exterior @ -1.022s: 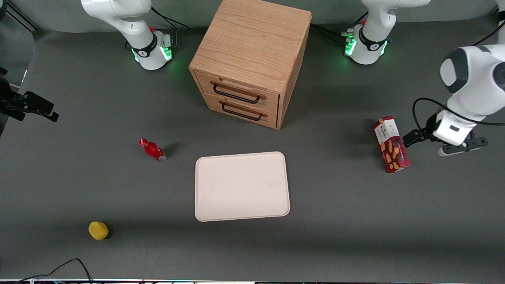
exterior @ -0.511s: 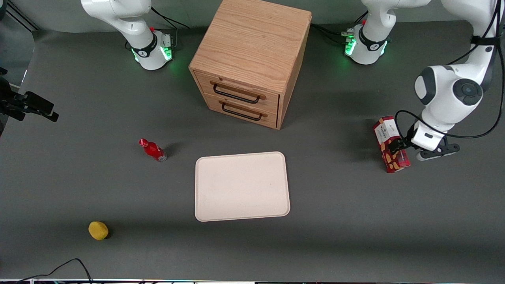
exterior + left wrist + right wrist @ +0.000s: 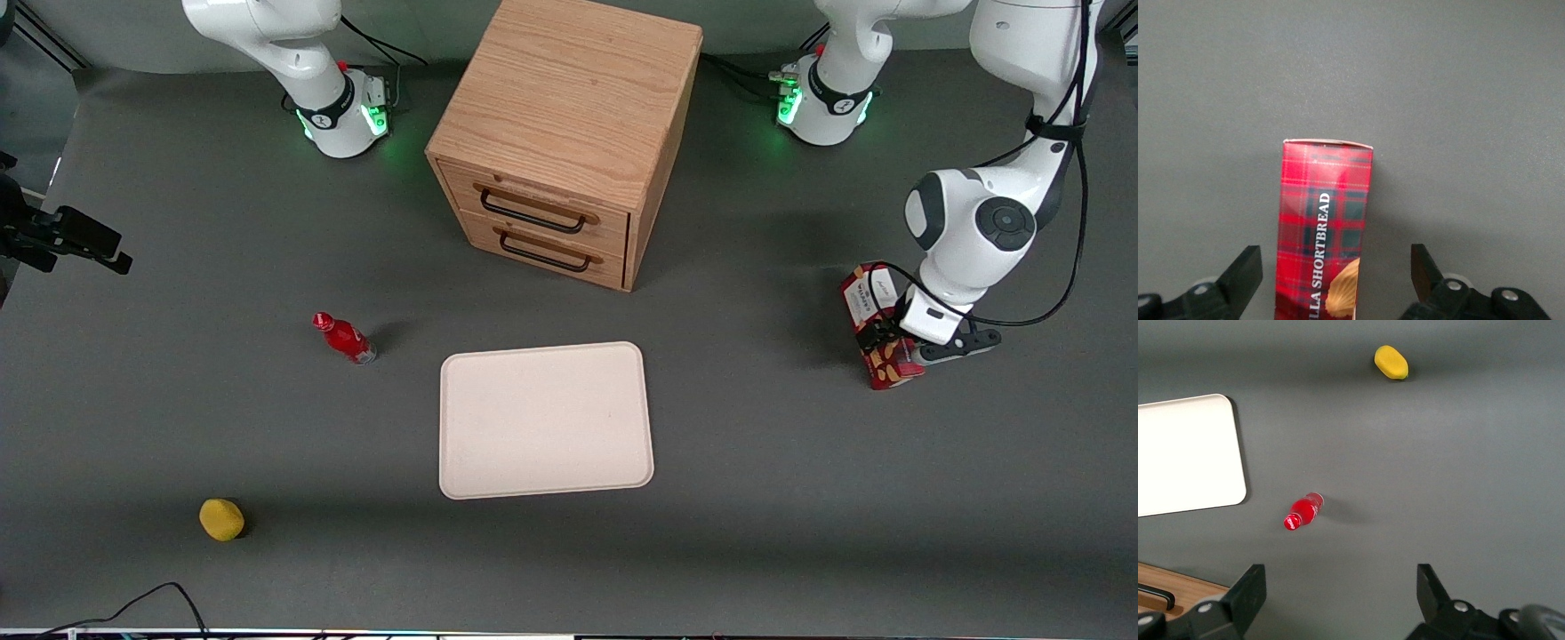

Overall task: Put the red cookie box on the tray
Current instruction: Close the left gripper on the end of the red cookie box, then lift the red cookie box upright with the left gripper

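A: Where's your gripper [image 3: 1336,267]?
B: Spread wide, straddling the box [image 3: 880,324] at the working arm's table end, well apart from the tray [image 3: 544,420].
A: Next?
B: Lower, then clamp.

The red cookie box [image 3: 1325,233] is cut off by the frame edge in the left wrist view, so only one end and part of its lettering are seen; in the front view its middle is covered by the gripper [image 3: 880,336]. The two fingers [image 3: 1245,270] are cropped at their bases. The wooden cabinet [image 3: 564,133] is clipped at 12 o'clock in the front view. The tray [image 3: 1185,453] is cut at 9 o'clock in the right wrist view.
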`<state>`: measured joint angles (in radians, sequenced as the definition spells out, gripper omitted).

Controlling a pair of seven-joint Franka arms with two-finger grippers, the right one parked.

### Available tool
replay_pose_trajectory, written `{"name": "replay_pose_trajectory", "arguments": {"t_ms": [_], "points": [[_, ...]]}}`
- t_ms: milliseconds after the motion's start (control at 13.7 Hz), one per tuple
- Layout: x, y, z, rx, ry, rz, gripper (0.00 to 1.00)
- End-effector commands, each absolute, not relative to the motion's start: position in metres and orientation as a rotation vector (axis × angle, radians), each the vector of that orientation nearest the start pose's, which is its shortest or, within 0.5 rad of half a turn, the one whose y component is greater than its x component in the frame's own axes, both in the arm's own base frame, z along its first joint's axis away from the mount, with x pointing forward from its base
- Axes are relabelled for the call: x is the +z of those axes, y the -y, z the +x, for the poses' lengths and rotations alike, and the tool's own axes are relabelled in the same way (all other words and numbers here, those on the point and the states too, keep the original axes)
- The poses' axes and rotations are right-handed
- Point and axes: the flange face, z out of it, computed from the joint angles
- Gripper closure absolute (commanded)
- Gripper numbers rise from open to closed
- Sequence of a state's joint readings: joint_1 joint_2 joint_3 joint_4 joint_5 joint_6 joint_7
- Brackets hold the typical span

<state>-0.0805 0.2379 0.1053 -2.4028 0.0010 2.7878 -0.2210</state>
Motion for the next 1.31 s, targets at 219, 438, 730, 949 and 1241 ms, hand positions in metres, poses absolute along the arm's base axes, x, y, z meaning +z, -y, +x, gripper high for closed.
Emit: {"name": "replay_pose_trajectory", "arguments": {"t_ms": [219, 438, 730, 949, 1241], "points": [[0.232, -0.011, 0.509, -0.248, 0.398, -3.096, 0.52], [0.238, -0.011, 0.509, -0.245, 0.399, -3.097, 0.85], [0.278, -0.01, 0.51, -0.217, 0.407, -3.105, 0.91], [0.349, 0.002, 0.51, -0.102, 0.411, -3.116, 0.91], [0.483, 0.02, 0.522, 0.138, 0.377, -3.096, 0.9]]}}
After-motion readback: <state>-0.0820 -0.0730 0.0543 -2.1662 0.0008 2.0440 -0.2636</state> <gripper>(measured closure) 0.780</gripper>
